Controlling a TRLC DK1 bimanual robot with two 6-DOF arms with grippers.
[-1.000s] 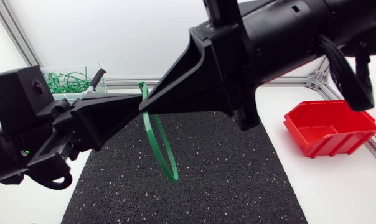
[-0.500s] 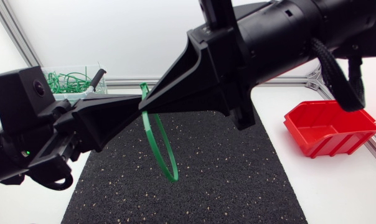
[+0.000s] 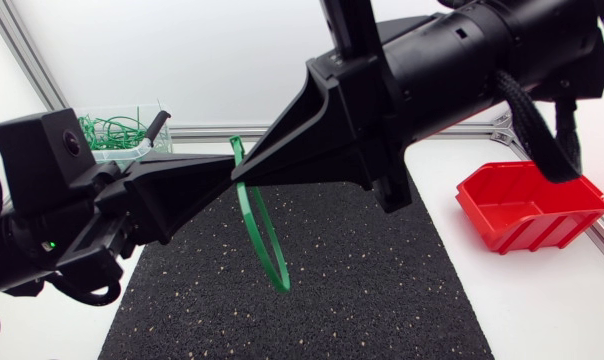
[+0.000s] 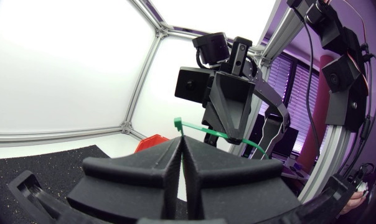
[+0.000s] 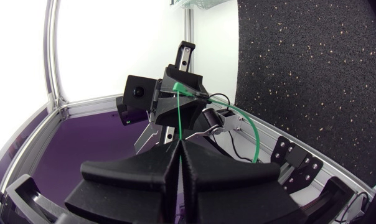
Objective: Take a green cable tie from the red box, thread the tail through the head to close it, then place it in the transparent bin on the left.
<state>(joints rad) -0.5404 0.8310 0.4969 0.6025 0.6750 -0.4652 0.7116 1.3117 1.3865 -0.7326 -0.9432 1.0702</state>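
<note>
A green cable tie [image 3: 264, 235] hangs as a long loop above the black mat, held between both grippers. My left gripper [image 3: 232, 166] comes in from the left and is shut on the tie near its head [image 4: 178, 123]. My right gripper [image 3: 246, 180] reaches down from the upper right, tip to tip with the left one, and is shut on the strap [image 5: 178, 118]. In the left wrist view the right gripper [image 4: 228, 137] pinches the strap just ahead of my own shut fingers [image 4: 169, 162]. The red box [image 3: 532, 205] stands at the right. The transparent bin [image 3: 110, 130] is at the back left.
The transparent bin holds several closed green ties. A black speckled mat [image 3: 362, 290] covers the middle of the table under the loop. An aluminium frame rail [image 3: 202, 131] runs along the table's far edge.
Both grippers, still shut on the tie, have drifted slightly to the right, and the loop has shifted with them. The grip looks unchanged.
</note>
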